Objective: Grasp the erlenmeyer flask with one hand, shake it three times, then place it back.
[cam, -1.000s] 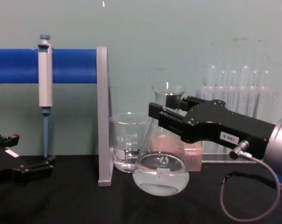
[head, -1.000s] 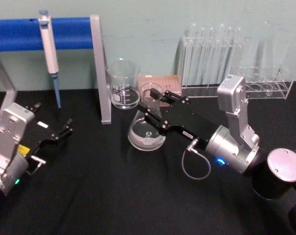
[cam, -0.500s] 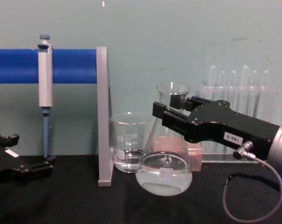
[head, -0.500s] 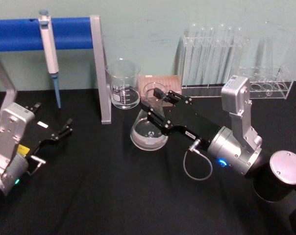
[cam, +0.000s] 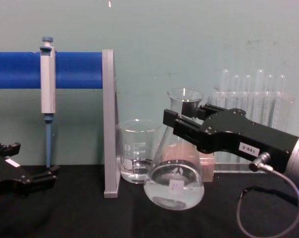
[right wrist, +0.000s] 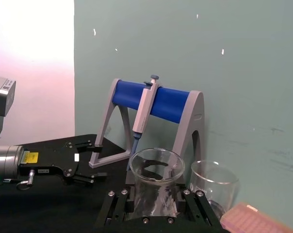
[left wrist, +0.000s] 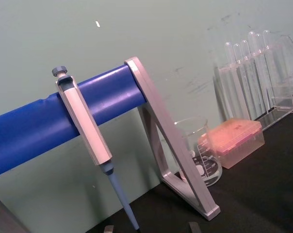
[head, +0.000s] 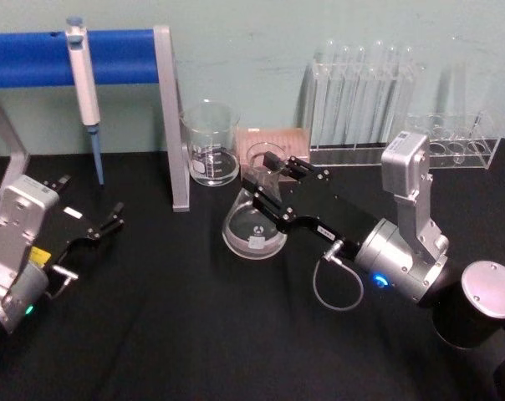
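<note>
right hand (cam: 185,115) clamped on the neck of the erlenmeyer flask (cam: 174,168), flask upright, mouth up, just beside the beaker (cam: 134,148), left hand (head: 112,219) open, well off

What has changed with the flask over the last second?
The right gripper kept the flask at about the same slight tilt, base a little to the left, and carried it slightly to the right. Its jaws stayed shut on the neck throughout. The left gripper stayed parked at the left, and the beaker and pipette did not move.
</note>
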